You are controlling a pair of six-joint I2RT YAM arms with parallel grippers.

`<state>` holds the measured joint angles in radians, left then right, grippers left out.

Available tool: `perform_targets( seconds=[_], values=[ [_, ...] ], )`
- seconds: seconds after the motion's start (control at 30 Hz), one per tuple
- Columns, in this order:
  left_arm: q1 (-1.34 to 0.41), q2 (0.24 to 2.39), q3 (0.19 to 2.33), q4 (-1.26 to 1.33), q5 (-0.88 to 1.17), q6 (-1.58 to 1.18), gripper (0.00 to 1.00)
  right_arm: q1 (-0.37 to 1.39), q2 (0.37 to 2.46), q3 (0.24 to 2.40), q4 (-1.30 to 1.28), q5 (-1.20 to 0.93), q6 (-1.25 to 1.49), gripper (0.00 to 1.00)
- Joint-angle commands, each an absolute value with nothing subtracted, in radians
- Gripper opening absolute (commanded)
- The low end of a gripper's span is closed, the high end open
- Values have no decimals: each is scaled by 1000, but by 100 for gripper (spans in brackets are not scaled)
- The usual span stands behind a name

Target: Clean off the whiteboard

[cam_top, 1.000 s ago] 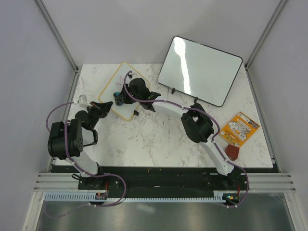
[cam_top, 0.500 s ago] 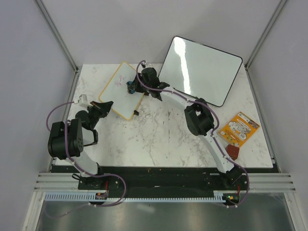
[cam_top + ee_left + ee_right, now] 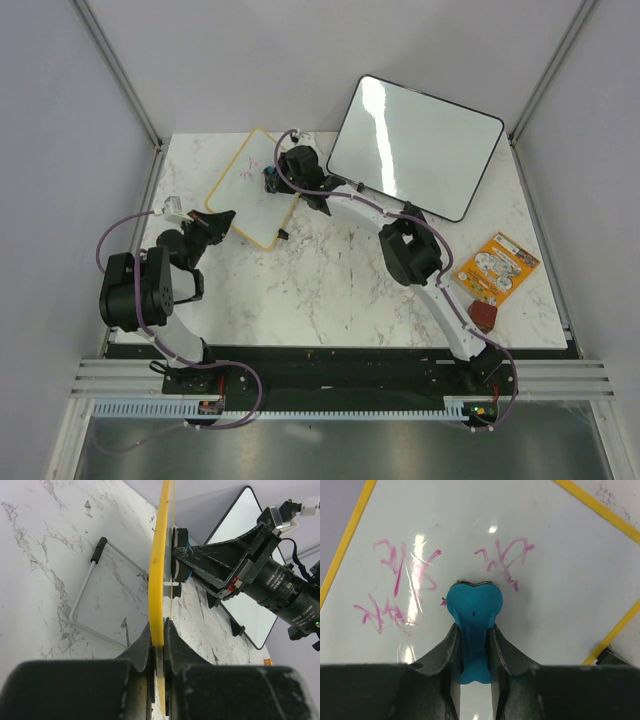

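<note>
the whiteboard (image 3: 248,186), yellow-framed and marked with pink writing (image 3: 400,577), sits at the back left of the marble table (image 3: 330,285). the left gripper (image 3: 158,635) is clenched on its near edge. the right gripper (image 3: 472,640) grasps a blue eraser (image 3: 473,605) pressed to the board's face between the scribbles, just beside the black-framed board (image 3: 415,145).

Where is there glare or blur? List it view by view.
Top external: a bright streak of glare on the black-framed board. Right wrist: small glare spots on the whiteboard near the pink writing; right end effector blurred. Left wrist: left end effector blurred up close.
</note>
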<state>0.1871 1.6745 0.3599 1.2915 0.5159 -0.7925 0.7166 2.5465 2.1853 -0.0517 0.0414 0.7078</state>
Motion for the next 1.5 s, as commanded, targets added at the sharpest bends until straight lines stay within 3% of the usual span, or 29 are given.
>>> perform_targets(
  seconds=[0.0,0.27,0.57,0.73,0.83,0.93,1.13,1.27,1.47],
  values=[
    [141,1663,351,1299,673,-653,2,882,2645,2094,-210,-43,681,0],
    [141,1661,351,1299,673,-655,2,934,2631,2016,-186,-108,735,0],
    [141,1663,351,1298,672,-653,2,792,2603,2017,-186,26,778,0],
    [141,1664,353,1299,673,-655,2,709,2637,2095,-242,23,764,0],
    [140,1663,354,1298,672,-655,2,703,2614,2036,-247,5,739,0],
    [140,1663,354,1298,672,-655,2,704,2568,1906,-247,-41,694,0],
    [138,1663,354,1296,670,-653,2,701,2269,1613,-138,-9,635,0],
    [138,1663,353,1296,670,-652,2,706,2102,1539,-202,43,577,0],
    [137,1663,353,1299,672,-652,2,707,2072,1502,-389,66,477,2]
  ],
)
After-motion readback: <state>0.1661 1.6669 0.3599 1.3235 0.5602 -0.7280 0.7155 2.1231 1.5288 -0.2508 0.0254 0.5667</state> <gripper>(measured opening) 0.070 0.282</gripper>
